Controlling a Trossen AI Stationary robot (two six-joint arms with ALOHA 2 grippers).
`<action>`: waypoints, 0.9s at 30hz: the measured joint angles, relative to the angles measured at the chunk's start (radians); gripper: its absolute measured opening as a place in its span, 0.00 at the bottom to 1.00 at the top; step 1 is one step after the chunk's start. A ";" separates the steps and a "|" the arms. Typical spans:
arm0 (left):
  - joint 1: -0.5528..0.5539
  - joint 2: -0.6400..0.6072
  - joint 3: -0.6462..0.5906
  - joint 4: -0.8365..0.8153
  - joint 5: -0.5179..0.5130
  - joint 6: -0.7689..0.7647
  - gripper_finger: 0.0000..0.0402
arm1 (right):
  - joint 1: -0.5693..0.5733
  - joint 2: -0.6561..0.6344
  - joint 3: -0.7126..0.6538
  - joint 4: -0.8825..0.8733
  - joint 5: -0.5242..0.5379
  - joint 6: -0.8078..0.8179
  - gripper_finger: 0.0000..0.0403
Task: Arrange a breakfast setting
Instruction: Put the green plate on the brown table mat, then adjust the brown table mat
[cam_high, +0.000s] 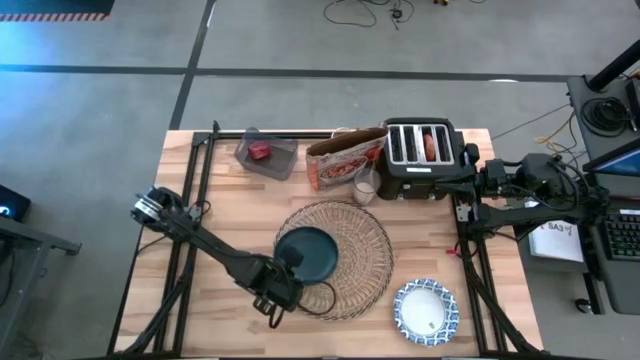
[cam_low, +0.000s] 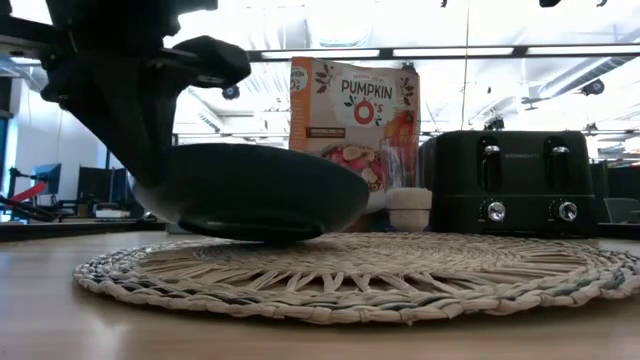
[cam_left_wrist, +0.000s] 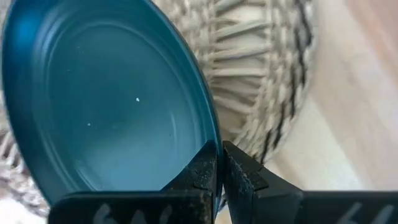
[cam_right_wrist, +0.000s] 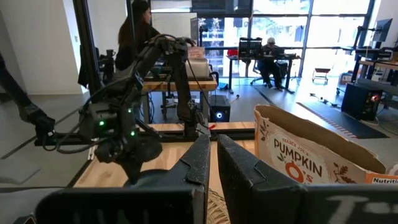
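The dark teal plate (cam_high: 308, 252) is being held by its rim in the pinched-together fingers of the left gripper (cam_left_wrist: 219, 163), its base resting on the round woven straw placemat (cam_high: 355, 270) at the counter's (cam_high: 200, 200) middle. The blue-and-white bowl (cam_high: 425, 310) is sitting on the counter just beside the placemat. The small clear glass (cam_high: 366, 187) is standing between the cereal box (cam_high: 345, 157) and the black toaster (cam_high: 425, 160). The right gripper (cam_right_wrist: 213, 158) is being kept back by the toaster, fingers nearly together, nothing seen between them.
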 joint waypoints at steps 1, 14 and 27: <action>0.000 0.004 0.005 0.001 0.007 -0.003 0.00 | 0.000 0.000 0.000 0.000 0.000 0.000 0.06; -0.006 0.012 0.014 -0.023 0.109 -0.114 0.06 | 0.000 0.000 0.000 0.000 0.000 0.000 0.06; -0.040 0.002 0.076 -0.021 0.070 -0.095 0.16 | 0.000 0.000 0.000 0.000 0.000 0.000 0.06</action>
